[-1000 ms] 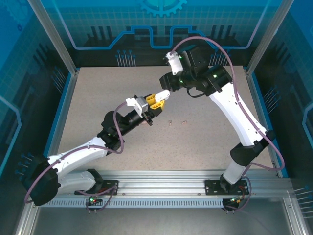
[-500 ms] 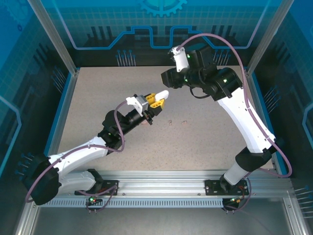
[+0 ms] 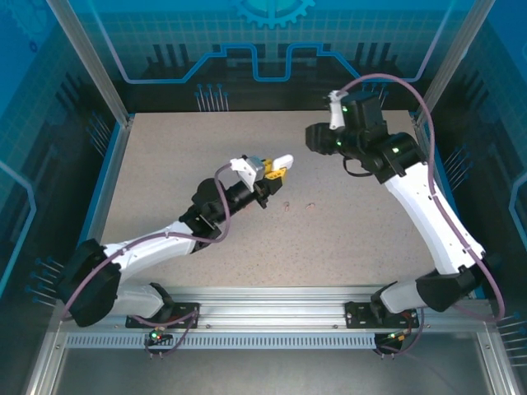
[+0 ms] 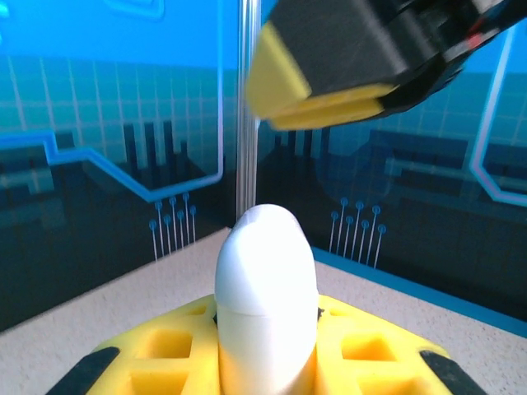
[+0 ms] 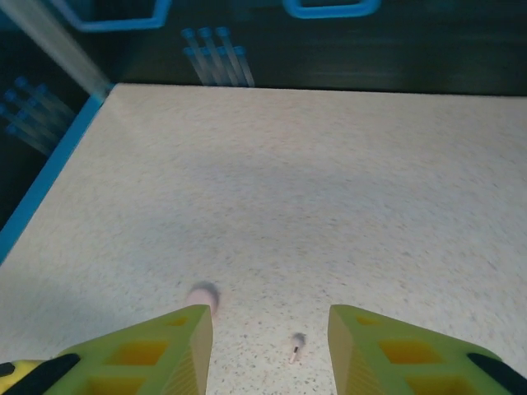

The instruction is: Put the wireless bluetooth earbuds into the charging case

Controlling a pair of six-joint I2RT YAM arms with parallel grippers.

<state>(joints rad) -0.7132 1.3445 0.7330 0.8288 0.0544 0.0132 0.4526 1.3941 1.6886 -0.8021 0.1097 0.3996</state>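
Left gripper (image 3: 276, 167) is out over the middle of the table (image 3: 165, 181), clenched on the white case (image 4: 266, 300). In the left wrist view the case stands between the yellow fingers, its rounded end poking past the tips and a faint seam running across it. Above it, and clear of it, hangs a yellow-padded finger of the right gripper (image 5: 268, 346). That one is released, with its jaws apart and nothing between them. Down on the table lie two buds, one (image 3: 286, 206) just nearside of the left gripper and the other (image 3: 310, 204) close beside it, both well away from the case. From the right wrist, a round thing beside one bud looks pinkish and blurred; the bud's colour is too small to call
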